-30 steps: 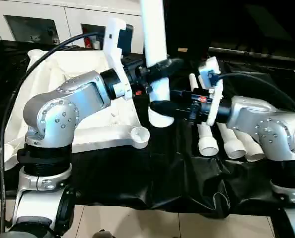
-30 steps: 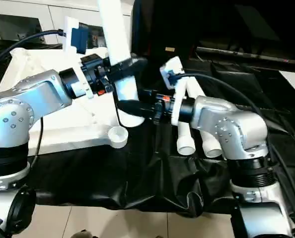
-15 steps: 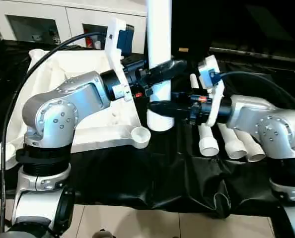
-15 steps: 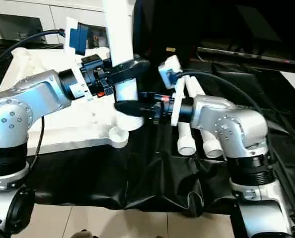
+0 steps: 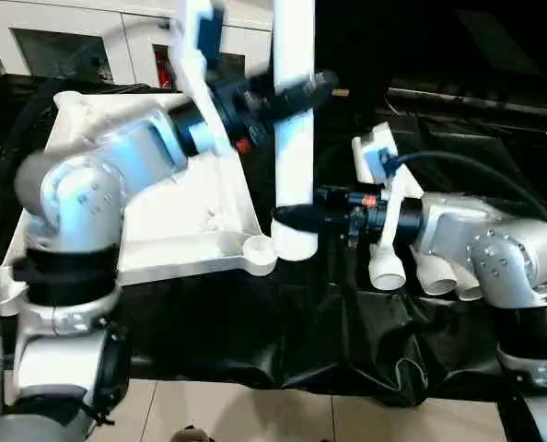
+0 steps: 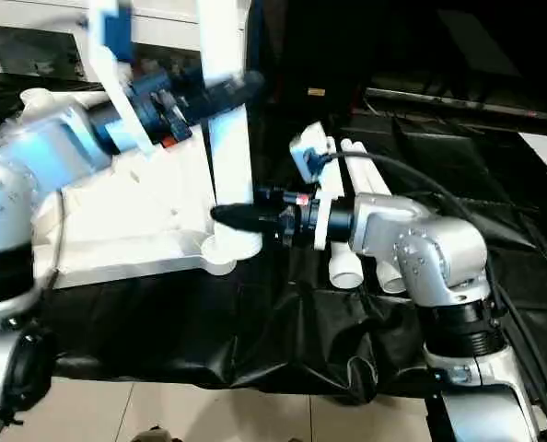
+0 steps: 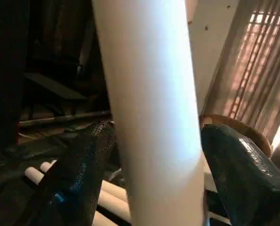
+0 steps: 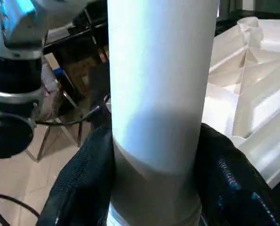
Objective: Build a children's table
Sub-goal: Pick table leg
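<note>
Leg [image 5: 294,120], top cut off, gripped by right hand [image 5: 296,219].

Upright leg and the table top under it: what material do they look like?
The leg: looks like smooth white moulded plastic tube, with a soft sheen and even colour. The table top: the same white plastic by its look, matte to satin, with thin moulded ribs and a rounded corner socket. Neither can be confirmed from looks alone.

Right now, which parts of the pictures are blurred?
Left eye view: the left arm is smeared by motion blur, while the right arm is sharp. Right eye view: same smear. Left wrist view: the leg looks soft.
</note>
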Robot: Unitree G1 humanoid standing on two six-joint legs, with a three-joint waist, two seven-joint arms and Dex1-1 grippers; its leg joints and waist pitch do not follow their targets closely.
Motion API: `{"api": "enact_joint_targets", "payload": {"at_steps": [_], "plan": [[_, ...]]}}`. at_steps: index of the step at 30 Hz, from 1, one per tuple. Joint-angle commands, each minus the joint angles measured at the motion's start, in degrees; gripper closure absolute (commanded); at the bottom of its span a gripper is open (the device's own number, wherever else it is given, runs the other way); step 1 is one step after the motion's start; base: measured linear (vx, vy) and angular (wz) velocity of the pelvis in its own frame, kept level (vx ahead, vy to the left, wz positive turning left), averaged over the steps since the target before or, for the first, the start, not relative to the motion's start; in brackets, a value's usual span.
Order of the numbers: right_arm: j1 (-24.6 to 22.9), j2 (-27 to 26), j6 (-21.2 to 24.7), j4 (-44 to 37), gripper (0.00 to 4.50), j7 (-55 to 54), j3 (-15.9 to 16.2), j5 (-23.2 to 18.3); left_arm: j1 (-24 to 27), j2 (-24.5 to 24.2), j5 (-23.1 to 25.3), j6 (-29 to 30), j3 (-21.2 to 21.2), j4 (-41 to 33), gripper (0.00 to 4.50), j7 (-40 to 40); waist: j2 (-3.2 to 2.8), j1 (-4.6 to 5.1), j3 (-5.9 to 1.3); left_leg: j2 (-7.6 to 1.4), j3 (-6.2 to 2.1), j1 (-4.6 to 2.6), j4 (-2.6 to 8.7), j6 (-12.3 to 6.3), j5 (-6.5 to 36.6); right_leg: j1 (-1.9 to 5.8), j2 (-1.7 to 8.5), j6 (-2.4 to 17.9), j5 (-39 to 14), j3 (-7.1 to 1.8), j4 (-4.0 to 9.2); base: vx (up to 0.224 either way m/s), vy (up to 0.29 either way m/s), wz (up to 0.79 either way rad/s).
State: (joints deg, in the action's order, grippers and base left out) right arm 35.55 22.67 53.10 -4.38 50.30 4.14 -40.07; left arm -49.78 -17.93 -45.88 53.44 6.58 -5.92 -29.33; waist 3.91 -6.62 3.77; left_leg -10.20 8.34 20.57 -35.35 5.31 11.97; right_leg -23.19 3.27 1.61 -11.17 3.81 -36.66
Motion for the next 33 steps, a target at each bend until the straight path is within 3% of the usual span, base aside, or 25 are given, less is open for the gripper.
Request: {"api": "enact_joint_targets", "payload": {"at_steps": [1,17,18,21,22,26,27,29,31,33], "plan": [[-0.15,0.35,-1.34,-1.8,2.49,-0.3,-0.09,0.57,-0.58,0.56,-0.35,1.3,-0.3,0.5,1.39,0.43,-0.93,-0.24,-4.25,-2.16,-0.24,0.27,3.94,1.46,1.2,4.15,4.44,9.29,-4.66,-3.03,3.85,0.0,0.0,0.0],[0.5,0.96,-4.9,-1.59,2.49,0.75,1.23,3.14,-1.27,1.23,-2.65,2.25,1.59,2.62,2.52,0.25,-0.66,-0.33,-4.24,-2.1,-0.13,0.25,3.88,1.12,1.29,4.21,4.51,9.48,-5.33,-3.1,3.91,0.0,0.0,0.0],[0.67,0.83,-4.86,-1.38,1.94,0.72,1.15,3.18,-1.33,1.16,-2.66,2.12,1.5,2.65,2.56,0.03,-0.65,-0.27,-4.24,-2.18,-0.18,0.24,3.93,1.09,1.07,4.17,4.49,9.42,-5.26,-3.08,3.86,0.0,0.0,0.0],[1.31,0.54,-3.61,-0.93,1.74,1.37,0.54,1.94,-1.44,0.64,-2.15,1.22,0.73,2.51,2.61,-1.43,-0.74,-0.25,-4.24,-2.19,-0.19,0.2,3.93,0.96,1.35,4.15,4.5,9.52,-5.23,-3.06,3.86,0.0,0.0,0.0],[1.37,0.55,-3.55,-0.92,1.46,1.43,0.51,1.88,-1.45,0.6,-2.12,1.18,0.68,2.51,2.62,-1.55,-0.73,-0.22,-4.21,-2.2,-0.2,0.2,3.94,0.91,1.5,4.14,4.49,9.5,-5.33,-3.08,3.88,0.0,0.0,0.0],[5.48,0.8,-1.52,2.2,1.24,1.07,-1.97,0.42,-2.63,0.68,-3.84,2.39,1.38,4.06,2.62,-2.23,-0.87,-0.16,-4.2,-2.09,-0.16,0.13,3.92,1.1,1.97,4.07,4.42,9.73,-6.15,-3.06,3.91,0.0,0.0,0.0],[7.43,0.53,0.2,4.28,1.21,0.59,-4.1,-1.43,-3.49,1.47,-4.71,3.21,2.83,5.79,2.62,-0.43,-0.7,-0.11,-4.13,-1.95,-0.05,0.16,3.88,1.2,2.52,4.09,4.39,9.68,-7.27,-3.11,4.04,0.0,0.0,0.0],[8.32,0.41,1.25,5.21,1.21,0.48,-5.29,-2.59,-3.93,1.88,-4.91,3.38,3.66,6.95,2.62,0.42,-0.65,-0.29,-4.17,-2.01,-0.05,0.12,3.82,1.16,2.53,4.06,4.42,9.78,-7.42,-3.08,4.14,0.0,0.0,0.0],[8.93,0.48,2.06,5.77,1.21,0.56,-6.08,-3.55,-4.41,2.25,-4.64,3.32,4.46,8.41,2.62,1.69,-0.72,-0.3,-4.23,-2.07,-0.13,0.22,3.86,0.99,1.65,4.18,4.39,9.86,-5.97,-3.01,3.93,0.0,0.0,0.0],[8.86,1.51,1.9,5.49,1.21,2.35,-4.88,-3.19,-4.41,2.17,-3.98,2.89,4.41,9.22,2.62,1.72,-0.68,-0.35,-4.38,-1.98,-0.13,0.27,3.74,0.64,0.24,4.28,4.32,10.08,-3.4,-2.98,3.75,0.0,0.0,0.0]]}}
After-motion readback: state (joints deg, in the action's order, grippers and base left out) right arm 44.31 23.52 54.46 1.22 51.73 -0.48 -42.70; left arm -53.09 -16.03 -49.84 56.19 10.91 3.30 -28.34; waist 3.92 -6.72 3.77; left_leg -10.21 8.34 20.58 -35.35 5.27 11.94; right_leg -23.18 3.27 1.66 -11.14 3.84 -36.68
